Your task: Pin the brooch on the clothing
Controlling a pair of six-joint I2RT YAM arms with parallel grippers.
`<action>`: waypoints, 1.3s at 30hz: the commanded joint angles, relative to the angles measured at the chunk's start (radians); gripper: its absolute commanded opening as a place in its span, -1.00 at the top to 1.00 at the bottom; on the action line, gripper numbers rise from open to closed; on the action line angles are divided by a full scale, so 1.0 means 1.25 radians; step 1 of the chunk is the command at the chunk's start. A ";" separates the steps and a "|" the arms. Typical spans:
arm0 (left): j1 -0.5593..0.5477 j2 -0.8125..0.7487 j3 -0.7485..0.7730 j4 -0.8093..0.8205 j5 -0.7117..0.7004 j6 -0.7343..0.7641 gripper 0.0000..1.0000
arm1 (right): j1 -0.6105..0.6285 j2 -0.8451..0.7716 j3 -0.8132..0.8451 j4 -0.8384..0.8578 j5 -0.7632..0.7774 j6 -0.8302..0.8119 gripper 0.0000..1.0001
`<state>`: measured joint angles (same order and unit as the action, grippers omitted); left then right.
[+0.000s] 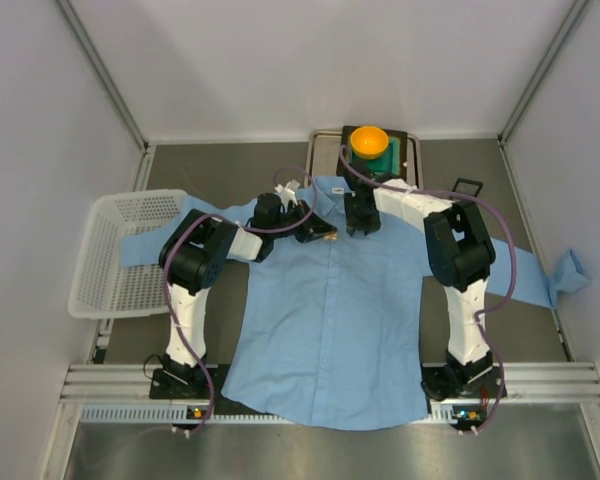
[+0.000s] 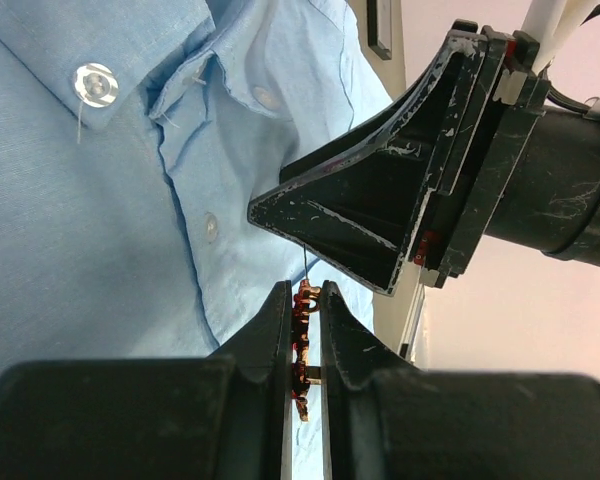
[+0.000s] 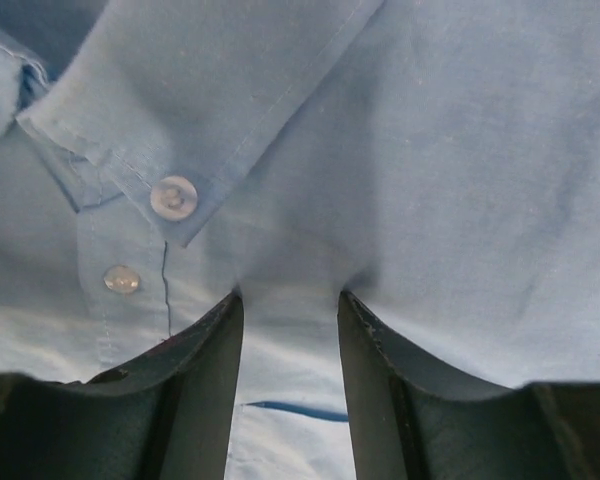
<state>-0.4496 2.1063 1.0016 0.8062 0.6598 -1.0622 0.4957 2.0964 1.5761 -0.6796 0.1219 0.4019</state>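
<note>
White panel walls close in a dark grey table point(image 1: 540, 190), most of its middle hidden under the clothing point(image 1: 330, 330), a light blue shirt lying flat, front up, collar toward the top of the frame. Its hem laps over the metal rail point(image 1: 560, 380) at the bottom. One sleeve end bunches against the wall at the right edge. The other sleeve runs to a white mesh basket point(image 1: 90, 270) at centre left, where its end is hard to follow. From above both arms cover the collar zone and the brooch shows only as a small gold glint. The left wrist view shows the brooch point(image 2: 302, 345) only as a thin red-orange edge with a fine wire rising from it. It is pinched between the nearly closed fingers of the left gripper point(image 2: 302, 292), close over the shirt front beside the button placket. The right gripper point(image 3: 290, 300) has its jaws parted to a moderate gap just below the collar point, holding nothing; whether its tips touch the cloth cannot be told. Bare table shows at the upper left and right, and an orange bowl point(image 1: 369, 140) sits at top centre just beyond the collar. The cloth is finely woven with pearly round buttons point(image 3: 174, 196), and the fingers are scuffed black wedges.
</note>
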 commanded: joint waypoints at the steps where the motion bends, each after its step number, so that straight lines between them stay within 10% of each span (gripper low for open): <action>1: 0.007 -0.021 -0.005 0.029 0.001 0.019 1.00 | 0.006 0.056 -0.007 -0.024 0.002 0.017 0.23; 9: 0.009 -0.016 -0.002 0.027 -0.004 0.021 1.00 | 0.006 0.112 -0.014 -0.039 -0.041 0.011 1.00; 39: -0.006 0.081 0.017 0.235 0.070 -0.088 1.00 | -0.089 -0.148 -0.101 0.107 -0.332 -0.036 1.00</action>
<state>-0.4538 2.1826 0.9997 0.9863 0.7216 -1.1423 0.4061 1.9823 1.4635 -0.5941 -0.1940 0.3340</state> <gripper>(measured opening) 0.123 0.004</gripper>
